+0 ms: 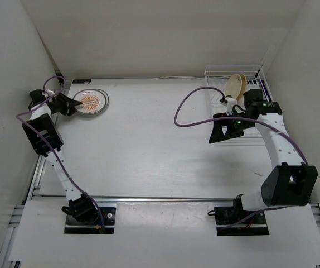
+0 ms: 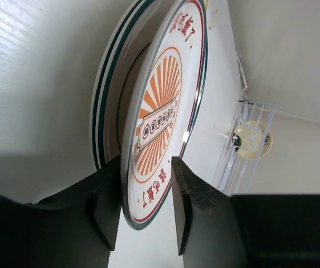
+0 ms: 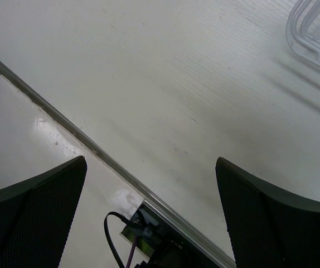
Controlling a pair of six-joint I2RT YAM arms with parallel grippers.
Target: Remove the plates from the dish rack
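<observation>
A white plate with an orange sunburst (image 1: 91,101) lies on top of a dark-rimmed plate (image 2: 100,95) at the table's far left. My left gripper (image 1: 73,106) is at their left edge. In the left wrist view the sunburst plate (image 2: 160,111) has its rim between my left gripper's (image 2: 146,167) jaws, which stand open with a gap on the right side. A tan plate (image 1: 237,86) stands upright in the white wire dish rack (image 1: 216,72) at the far right. My right gripper (image 1: 214,135) hangs just in front of the rack, and in its wrist view this gripper (image 3: 150,162) is wide open and empty.
White walls close in the table on the left, back and right. A metal rail (image 1: 165,198) runs along the near edge by the arm bases. The rack's wire corner (image 3: 316,28) shows in the right wrist view. A purple cable (image 1: 185,103) loops left of the right arm.
</observation>
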